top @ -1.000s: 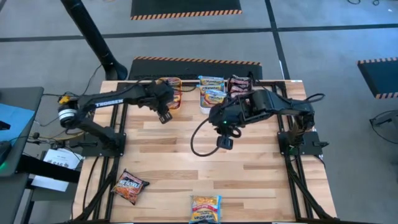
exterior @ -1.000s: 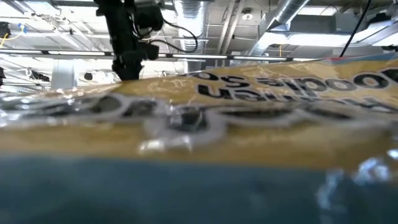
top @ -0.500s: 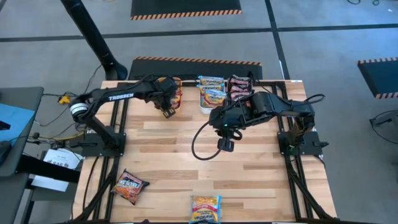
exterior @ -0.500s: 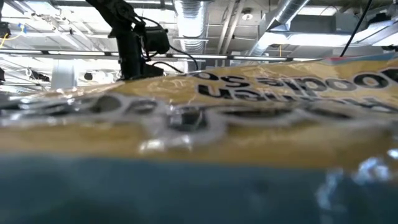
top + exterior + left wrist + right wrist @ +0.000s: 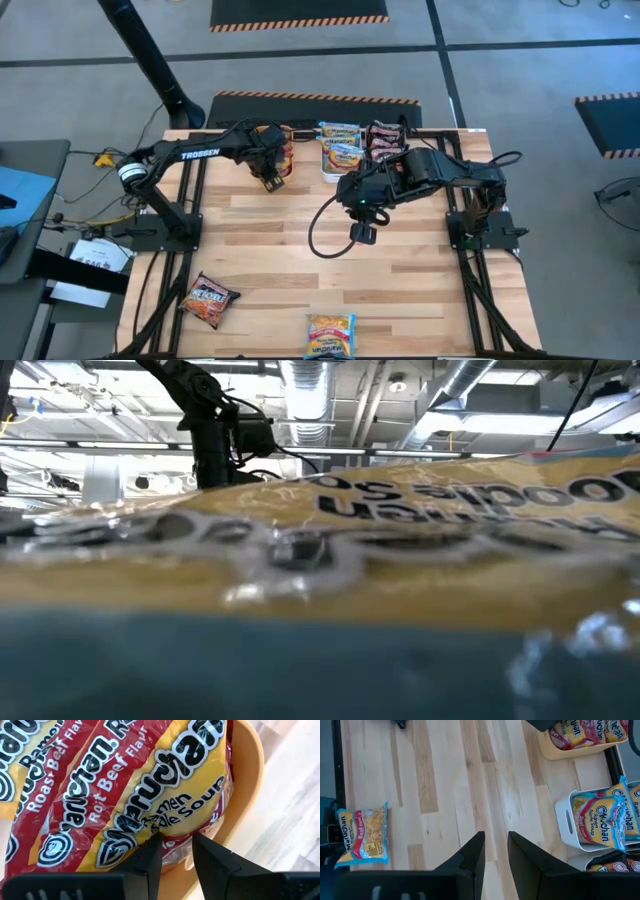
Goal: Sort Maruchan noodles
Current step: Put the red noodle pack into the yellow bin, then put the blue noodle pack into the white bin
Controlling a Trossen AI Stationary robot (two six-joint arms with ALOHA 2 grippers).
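Pale wooden planks form the worktop (image 5: 330, 250), and at its near edge one yellow-and-blue noodle packet (image 5: 330, 335) is seen lying flat, with an orange-red packet (image 5: 209, 299) near the near-left corner. Over the middle, the right gripper (image 5: 362, 231) is held above bare wood, its fingers (image 5: 470, 855) slightly apart and empty. Along the far edge, an orange bin (image 5: 247, 785), a white bin (image 5: 570, 822) and a third bin are filled with packets. At the orange bin, the left gripper (image 5: 175, 852) is lowering onto a red-and-yellow packet (image 5: 165, 800).
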